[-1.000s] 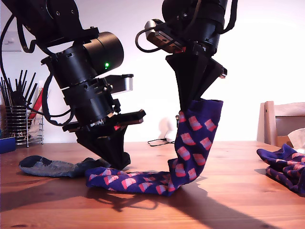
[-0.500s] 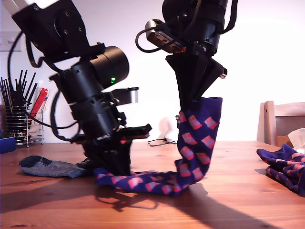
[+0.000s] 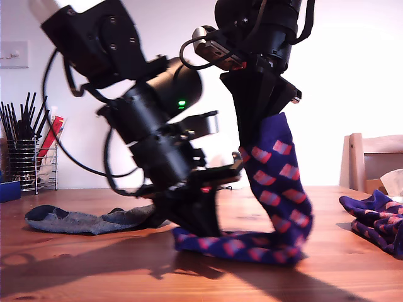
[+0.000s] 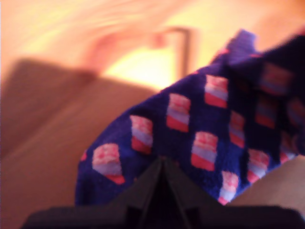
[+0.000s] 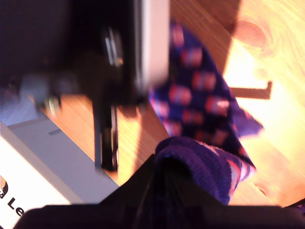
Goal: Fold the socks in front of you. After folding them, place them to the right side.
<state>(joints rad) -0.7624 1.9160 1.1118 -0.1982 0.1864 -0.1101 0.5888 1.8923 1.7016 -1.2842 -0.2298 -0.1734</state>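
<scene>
A navy-purple sock with pink checks (image 3: pixel 277 182) hangs from my second gripper (image 3: pixel 255 141), which is shut on its upper end above the table. The sock's lower part lies folded along the wood, and my first gripper (image 3: pixel 201 229) is shut on that low end at table level. In the first wrist view the checked sock (image 4: pixel 190 129) spreads just beyond the closed tips (image 4: pixel 162 164). The second wrist view shows the sock's edge pinched at the closed tips (image 5: pixel 162 164), with the rest of the sock (image 5: pixel 195 95) below. A plain grey-blue sock (image 3: pixel 82 220) lies flat at the exterior view's left.
Another checked sock (image 3: pixel 378 220) lies bunched at the exterior view's right edge, in front of a wooden chair (image 3: pixel 371 160). A wire holder of dark utensils (image 3: pixel 28 157) and a blue object (image 3: pixel 9 190) stand at the far left of that view. Bare wooden table (image 3: pixel 340 270) stretches across the front.
My first gripper has slid toward the exterior view's right, dragging the sock's low end under the raised end. The hanging part now bulges to the right. My second gripper has stayed in place.
</scene>
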